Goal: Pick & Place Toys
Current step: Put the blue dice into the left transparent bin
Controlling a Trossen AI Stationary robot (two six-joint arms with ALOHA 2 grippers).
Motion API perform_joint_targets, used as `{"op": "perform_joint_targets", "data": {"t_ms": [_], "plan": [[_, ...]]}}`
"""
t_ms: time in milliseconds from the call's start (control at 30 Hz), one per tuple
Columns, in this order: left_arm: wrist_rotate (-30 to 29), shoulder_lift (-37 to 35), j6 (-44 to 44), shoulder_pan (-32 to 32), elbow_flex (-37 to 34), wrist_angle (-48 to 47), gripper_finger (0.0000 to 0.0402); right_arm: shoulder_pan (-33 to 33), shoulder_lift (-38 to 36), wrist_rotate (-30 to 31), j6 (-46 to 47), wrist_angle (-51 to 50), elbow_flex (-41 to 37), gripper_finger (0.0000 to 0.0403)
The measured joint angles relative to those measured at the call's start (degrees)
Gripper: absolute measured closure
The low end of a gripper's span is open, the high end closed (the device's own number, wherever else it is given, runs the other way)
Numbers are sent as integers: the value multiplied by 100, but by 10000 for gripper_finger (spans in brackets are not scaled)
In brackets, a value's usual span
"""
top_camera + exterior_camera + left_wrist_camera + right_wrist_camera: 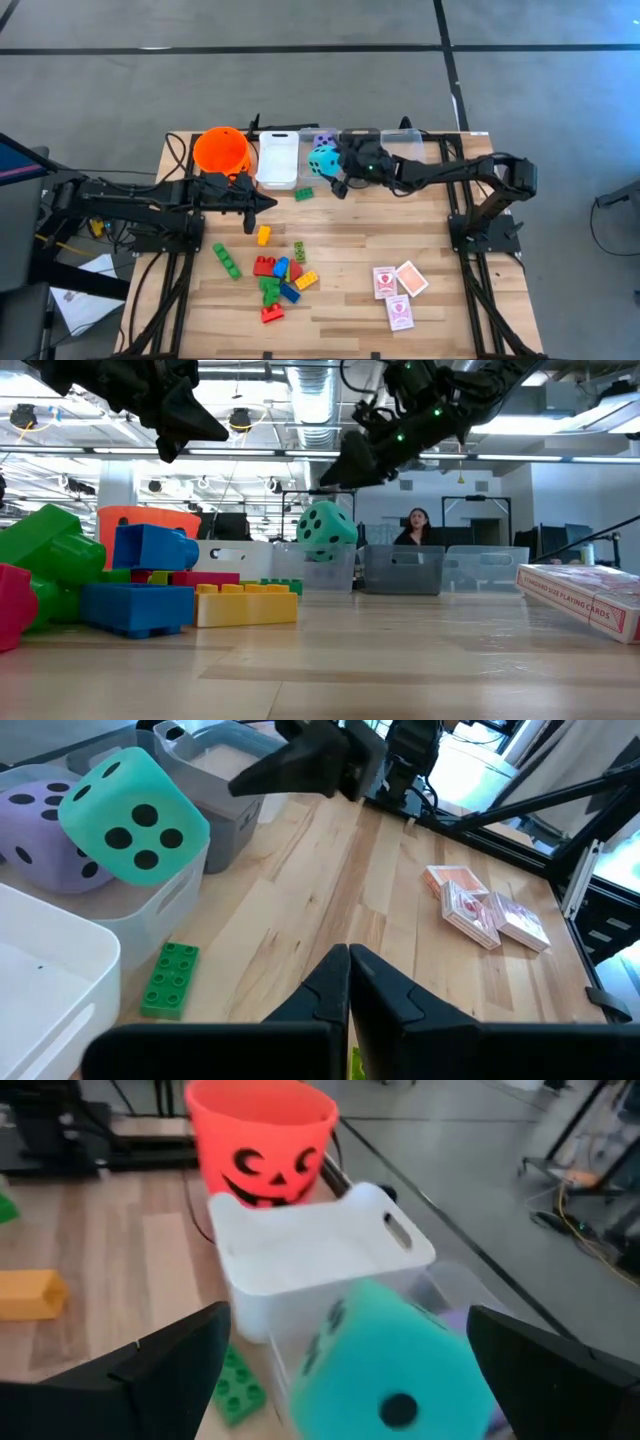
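I had the right tool (pixel 338 186) at the back of the worktop (pixel 440 310), its jaws spread wide and gripping nothing. The teal die (pixel 323 160) sat just beside it, perched on the rim of the clear bin (pixel 185 885) against the purple die (pixel 324 141), which lay inside. I judged the step in hand to be the placing of the teal die: it was free of the tool but not yet seated in the bin.

The left tool (pixel 265 204) hung closed and empty over the worktop's left middle, near the yellow brick (pixel 263 235).

One green brick (pixel 303 193) lay before the white bin (pixel 277 160). The brick pile (pixel 279 282) and the cards (pixel 398 290) lay at the front.

Next move, in my judgement: keep the right tool at the bins and push the teal die into the clear bin.
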Motion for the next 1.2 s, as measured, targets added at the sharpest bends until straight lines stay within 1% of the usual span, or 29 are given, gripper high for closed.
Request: {"op": "perform_joint_targets", "data": {"t_ms": [100, 200, 333, 400, 467, 567, 667, 833, 967, 1067, 1200], "plan": [[9, -2, 2, 0, 0, 1, 398, 51, -2, -113, 92, -100, 4, 5], [21, -2, 4, 0, 0, -1, 398, -12, 30, -520, 353, -292, 4, 5], [19, -1, 4, 0, 0, -1, 398, -160, 279, -950, 571, -344, -11, 6], [19, -1, 4, -1, 0, -8, 398, -228, 554, -1218, 663, -129, 89, 6], [14, -2, 2, -28, 0, -6, 398, -334, 792, -1502, 770, -217, 109, 6], [16, -2, -2, -37, 0, -14, 398, -379, 1245, -1720, 783, -134, 342, 6], [14, 0, -24, -37, 0, -49, 398, -335, 1484, -1764, 754, -123, 632, 6], [10, 0, -31, -37, 0, -45, 398, -137, 1440, -1736, 672, -130, 932, 6], [-11, -2, -31, -37, 0, -47, 398, 59, 1002, -1417, 466, -125, 994, 6], [-11, 0, -32, -35, 0, -47, 398, 206, 638, -1165, 444, -353, 982, 6], [-28, 21, -26, -35, 0, -38, 398, 453, 223, -1141, 558, -744, 981, 6]]}}
